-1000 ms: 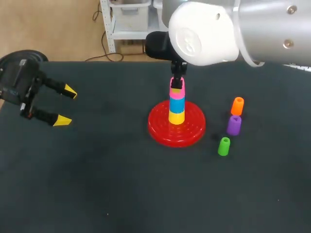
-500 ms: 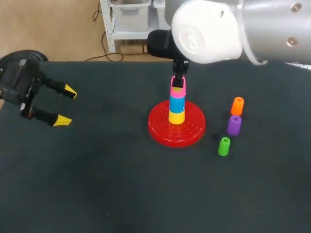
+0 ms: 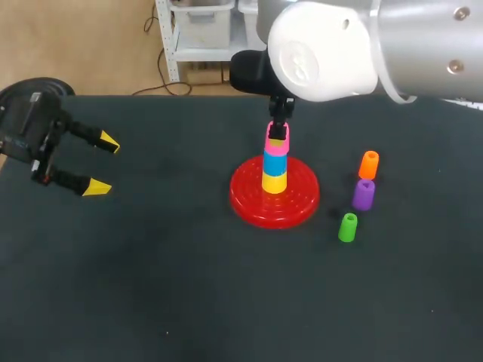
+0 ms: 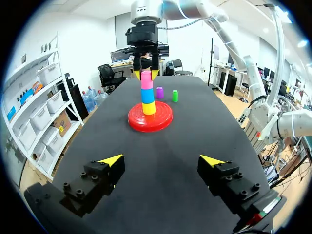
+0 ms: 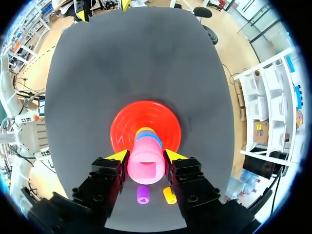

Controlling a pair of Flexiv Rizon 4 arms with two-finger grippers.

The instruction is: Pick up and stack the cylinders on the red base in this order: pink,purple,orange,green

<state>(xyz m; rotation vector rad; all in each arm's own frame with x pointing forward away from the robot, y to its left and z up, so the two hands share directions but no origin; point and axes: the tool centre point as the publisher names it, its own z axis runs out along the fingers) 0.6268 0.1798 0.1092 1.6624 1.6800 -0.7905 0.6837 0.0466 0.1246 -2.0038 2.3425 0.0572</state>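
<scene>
The pink plastic cylinder [image 3: 276,145], set atop a yellow-and-blue stack [image 3: 275,172] on the round red base [image 3: 249,202] at frame centre, is pinched by the right gripper [image 5: 146,157]. The left gripper [image 3: 102,164] is held spread and empty at far left. An orange cylinder [image 3: 369,164], a purple cylinder [image 3: 364,194] and a green cylinder [image 3: 347,227] are stood right of the base.

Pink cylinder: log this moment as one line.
pink cylinder: atop stack on red base | right gripper: shut on it | left gripper: open | unstacked: purple, orange, green

Red ridged base [image 3: 249,205]; yellow cylinder [image 3: 274,182], blue cylinder [image 3: 275,164], pink cylinder [image 3: 276,147], orange cylinder [image 3: 369,164], purple cylinder [image 3: 364,194], green cylinder [image 3: 347,227]; black surface [image 3: 189,286].
</scene>
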